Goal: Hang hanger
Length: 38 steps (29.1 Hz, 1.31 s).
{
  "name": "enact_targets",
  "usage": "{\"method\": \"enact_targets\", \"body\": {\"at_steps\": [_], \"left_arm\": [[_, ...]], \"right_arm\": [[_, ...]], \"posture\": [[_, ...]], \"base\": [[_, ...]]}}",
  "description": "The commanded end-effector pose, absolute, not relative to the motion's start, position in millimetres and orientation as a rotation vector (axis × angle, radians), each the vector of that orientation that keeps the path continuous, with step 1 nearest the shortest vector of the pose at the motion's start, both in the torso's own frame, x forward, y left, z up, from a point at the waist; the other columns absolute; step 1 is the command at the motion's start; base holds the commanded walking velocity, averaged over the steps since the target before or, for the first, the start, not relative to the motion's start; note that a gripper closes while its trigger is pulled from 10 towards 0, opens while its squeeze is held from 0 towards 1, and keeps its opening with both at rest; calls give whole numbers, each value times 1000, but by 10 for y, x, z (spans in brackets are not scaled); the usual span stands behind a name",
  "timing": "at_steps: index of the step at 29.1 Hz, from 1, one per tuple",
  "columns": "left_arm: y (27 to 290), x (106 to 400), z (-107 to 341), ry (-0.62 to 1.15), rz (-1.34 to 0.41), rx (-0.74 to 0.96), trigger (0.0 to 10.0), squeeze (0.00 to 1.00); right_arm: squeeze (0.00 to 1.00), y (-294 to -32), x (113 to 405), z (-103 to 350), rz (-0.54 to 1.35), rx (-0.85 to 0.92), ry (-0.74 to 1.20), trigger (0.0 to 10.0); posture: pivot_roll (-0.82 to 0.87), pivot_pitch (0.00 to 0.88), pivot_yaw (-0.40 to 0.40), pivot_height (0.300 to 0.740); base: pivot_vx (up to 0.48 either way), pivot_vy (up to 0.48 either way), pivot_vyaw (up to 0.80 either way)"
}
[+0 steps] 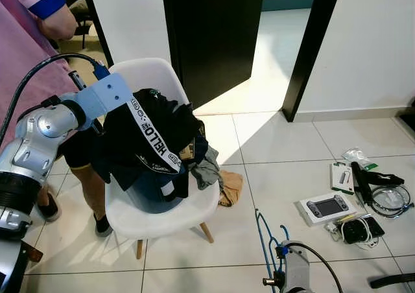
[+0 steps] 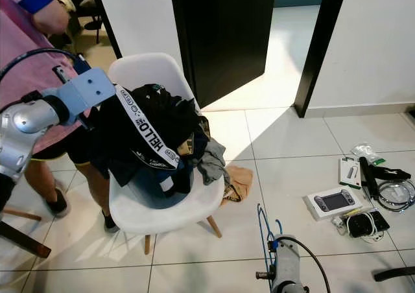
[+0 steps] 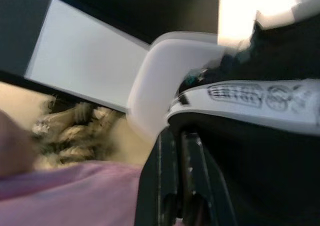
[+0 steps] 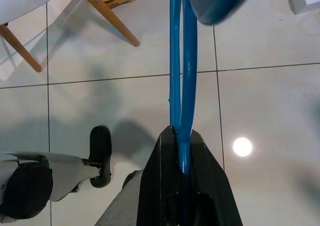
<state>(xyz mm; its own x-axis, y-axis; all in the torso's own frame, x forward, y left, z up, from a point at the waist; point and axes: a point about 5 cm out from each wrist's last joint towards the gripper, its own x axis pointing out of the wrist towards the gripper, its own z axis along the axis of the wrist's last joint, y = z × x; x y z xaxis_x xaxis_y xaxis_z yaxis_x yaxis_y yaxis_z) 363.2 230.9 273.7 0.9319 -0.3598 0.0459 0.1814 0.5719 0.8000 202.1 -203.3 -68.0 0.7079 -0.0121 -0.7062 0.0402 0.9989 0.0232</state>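
Hanger: we see the blue hanger (image 4: 182, 86) held low in front of the robot, above the tiled floor (image 1: 279, 176), to the right of the chair and apart from it.
Right gripper: our right gripper (image 4: 181, 136) has its two black fingers pressed together on the hanger's thin blue bars, which run out from between the fingertips.
Left gripper: our left gripper (image 3: 181, 138) reaches out to the clothes on the chair; in the left wrist view its fingers lie together, with barely a gap, against dark cloth just under the white band. We cannot tell whether any cloth is caught between them.
Left arm: the silver arm with its blue wrist piece (image 1: 107, 95) stretches from the left edge across to the pile.
Chair: a white shell chair (image 1: 152, 69) on wooden legs stands on the tiles, before a dark open door.
Clothes: a heap of dark clothes (image 1: 162, 144) fills the seat; a white band (image 1: 150, 136) printed "HELLO" runs slantwise over it.
Person: a person in a pink top (image 1: 29, 40) stands just behind the left arm, beside the chair.
Floor clutter: a white box (image 1: 327, 207), cables (image 1: 392, 199) and small packages lie on the tiles at the right, well apart from the chair.
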Motion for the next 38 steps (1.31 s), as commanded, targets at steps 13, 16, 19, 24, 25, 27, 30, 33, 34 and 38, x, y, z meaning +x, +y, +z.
{"method": "enact_targets", "body": {"at_steps": [13, 16, 19, 24, 25, 27, 30, 33, 34, 38], "left_arm": [[2051, 3538, 3295, -543, -468, 230, 10000, 0], [2020, 3507, 3460, -599, -469, 98, 10000, 0], [1974, 3477, 3498, -614, -492, 32, 10000, 0], [1875, 3463, 3343, -551, -531, 21, 10000, 0], [1875, 3463, 3343, -551, -531, 21, 10000, 0], [1805, 3450, 3221, -507, -557, 69, 10000, 0], [1678, 3423, 2979, -421, -600, 99, 10000, 0], [1622, 3429, 2870, -382, -594, 98, 10000, 0], [1574, 3463, 2778, -347, -559, 90, 10000, 0], [1484, 3530, 2663, -289, -482, 80, 10000, 0]], "right_arm": [[0, -1996, 1998, -674, -149, 284, 685, 10000], [0, -2421, 2455, -272, -169, 307, 515, 10000], [0, -2605, 2687, -4, -149, 294, 422, 10000], [0, -2570, 2842, 158, -89, 248, 356, 10000], [0, -2570, 2842, 158, -89, 248, 356, 10000], [0, -2560, 2899, 231, -51, 240, 326, 10000], [0, -2558, 3023, 442, 51, 234, 235, 10000], [0, -2585, 3077, 586, 107, 232, 177, 10000], [0, -2620, 3112, 745, 166, 223, 119, 10000], [0, -2687, 3133, 1054, 273, 214, 29, 10000]], "posture": [[8, 23, 50, 740], [4, 9, 49, 740], [2, 1, 46, 740], [1, 0, 42, 740], [1, 0, 42, 740], [4, 0, 37, 740], [-4, 0, 40, 740], [-10, 0, 43, 740], [-16, 0, 47, 740], [-26, 0, 51, 740]], "base": [[0, 0, 0], [0, 0, 0], [0, 0, 0], [0, 0, 0], [0, 0, 0], [0, 0, 0], [0, 0, 0], [0, 0, 0], [0, 0, 0], [0, 0, 0]]}}
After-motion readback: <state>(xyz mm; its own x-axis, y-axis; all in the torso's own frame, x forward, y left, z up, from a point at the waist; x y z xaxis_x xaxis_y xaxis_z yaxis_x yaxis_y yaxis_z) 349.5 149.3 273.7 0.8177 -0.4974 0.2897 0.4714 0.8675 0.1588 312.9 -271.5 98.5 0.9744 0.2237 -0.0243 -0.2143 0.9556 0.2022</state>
